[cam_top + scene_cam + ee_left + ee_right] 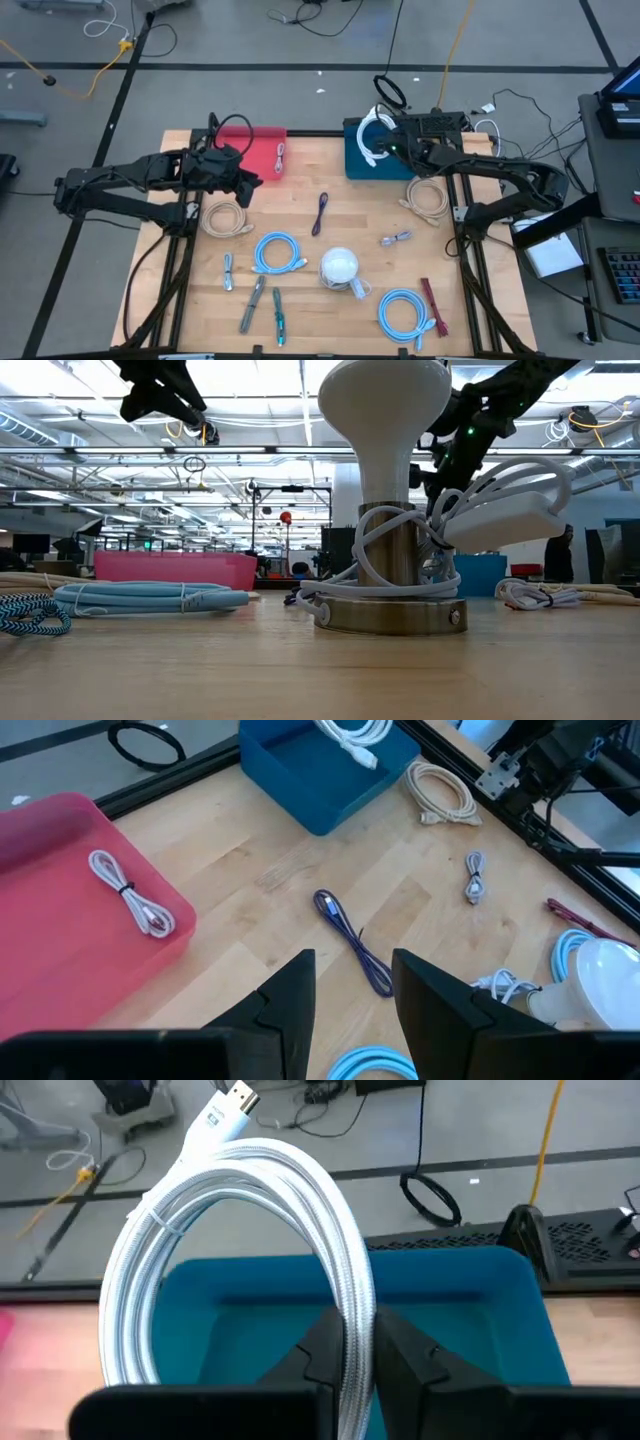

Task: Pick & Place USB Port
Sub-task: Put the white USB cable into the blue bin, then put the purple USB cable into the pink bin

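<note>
Your right hand (350,1342) is gripping the coiled white braided USB cable (240,1250), hanging it right over the blue rectangular plastic bin (480,1310) at the back of the wooden tabletop (300,215) (the plug end is sticking up). Your left hand (350,995) is hovering with fingers parted near the red plastic tray (60,910), which is holding one small white bundled cable (130,895).

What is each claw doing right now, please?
Left claw: open, empty, above the table by the red bin.
Right claw: closed on the white cable, over the blue bin.
</note>
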### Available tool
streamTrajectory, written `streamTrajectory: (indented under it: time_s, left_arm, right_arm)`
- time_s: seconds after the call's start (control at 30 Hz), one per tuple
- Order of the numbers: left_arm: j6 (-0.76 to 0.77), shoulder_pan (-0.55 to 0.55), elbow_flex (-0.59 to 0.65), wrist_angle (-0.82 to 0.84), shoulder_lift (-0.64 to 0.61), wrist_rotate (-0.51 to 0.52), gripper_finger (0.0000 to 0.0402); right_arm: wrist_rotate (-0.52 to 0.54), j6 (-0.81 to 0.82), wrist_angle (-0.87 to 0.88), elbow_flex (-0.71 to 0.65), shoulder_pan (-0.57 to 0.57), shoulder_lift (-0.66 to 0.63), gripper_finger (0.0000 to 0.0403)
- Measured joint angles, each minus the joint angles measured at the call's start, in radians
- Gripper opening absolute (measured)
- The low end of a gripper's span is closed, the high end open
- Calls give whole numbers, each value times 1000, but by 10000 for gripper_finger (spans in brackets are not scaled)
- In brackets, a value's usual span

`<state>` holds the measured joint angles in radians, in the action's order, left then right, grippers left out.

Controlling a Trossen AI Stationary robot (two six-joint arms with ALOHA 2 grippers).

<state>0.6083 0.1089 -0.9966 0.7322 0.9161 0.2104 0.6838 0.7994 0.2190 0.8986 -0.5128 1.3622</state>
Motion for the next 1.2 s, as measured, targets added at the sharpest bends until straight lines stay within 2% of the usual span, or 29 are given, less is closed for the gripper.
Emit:
streamTrajectory:
  time_s: [0.37, 0.6, 0.67, 0.73, 0.87, 1.03, 1.2]
  left_arm:
    - [0, 0, 0, 1, 0, -9, 136]
    - [2, -6, 0, 7, 0, -26, 136]
    - [0, -6, 0, 9, 0, -26, 136]
    - [-3, -6, 0, 15, 0, -26, 136]
    - [-8, -6, 0, 14, 0, -13, 136]
    - [-12, -6, 0, 14, 0, 0, 136]
    - [-11, -6, 0, 27, 0, 0, 136]
  right_arm:
    - [-134, -4, -17, 0, -2, 173, 26]
    - [-142, -79, -17, 0, -5, 172, 26]
    - [-173, -113, -21, 0, -12, 166, 26]
    - [-229, -138, -25, 1, -22, 167, 45]
    - [-324, -176, -25, 1, -38, 167, 109]
    - [-331, -190, -21, 1, -40, 142, 166]
    - [-322, -191, -38, 1, -45, 71, 190]
